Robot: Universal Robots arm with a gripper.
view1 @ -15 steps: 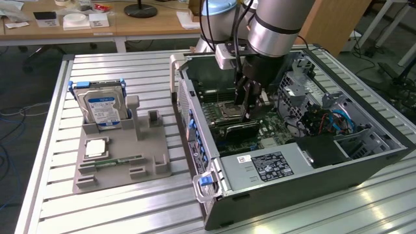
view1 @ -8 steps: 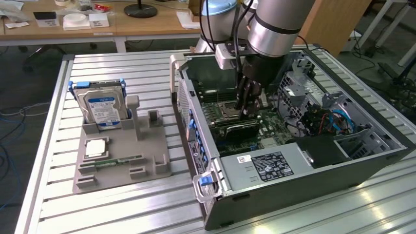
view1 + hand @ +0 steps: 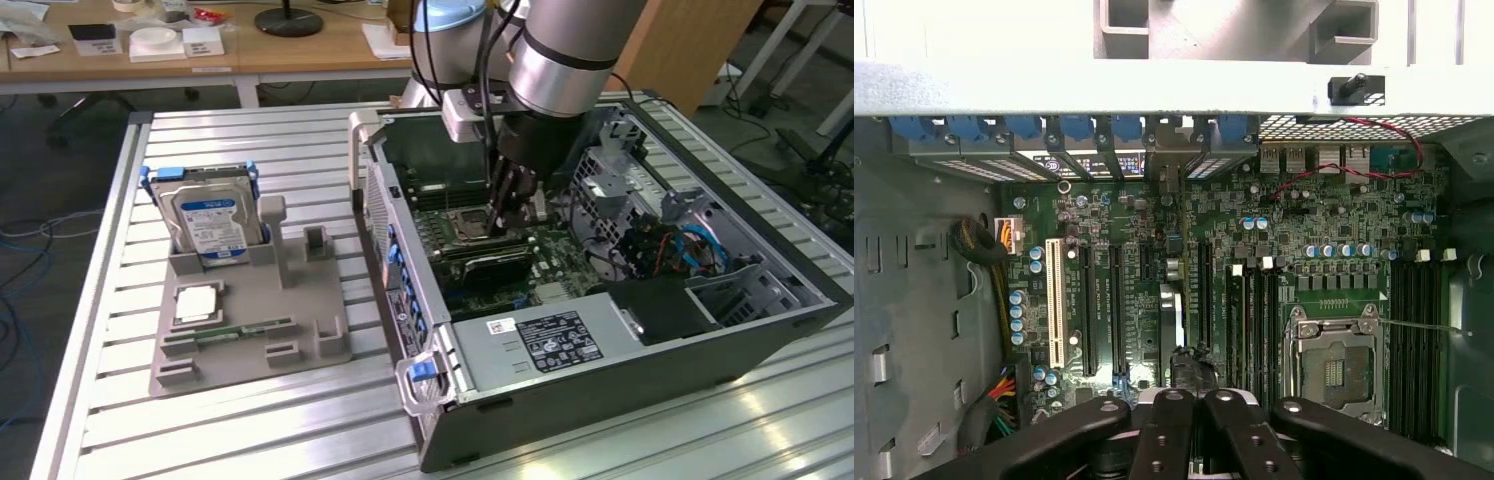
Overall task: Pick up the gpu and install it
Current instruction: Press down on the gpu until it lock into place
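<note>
I see a ribbed metal worktop (image 3: 240, 420) with wooden desks (image 3: 200, 60) behind it and cables on the floor. An open computer case (image 3: 641, 330) lies on its side beside a grey holder tray (image 3: 240, 340) carrying a hard drive (image 3: 207, 222). My claw (image 3: 509, 222) is down inside the case, closed and empty beside the gpu (image 3: 1172, 315), which stands on edge over the motherboard (image 3: 1274, 250). In the wrist view the card's long axis runs from the claw toward the blue-tabbed slot covers (image 3: 1074, 128).
</note>
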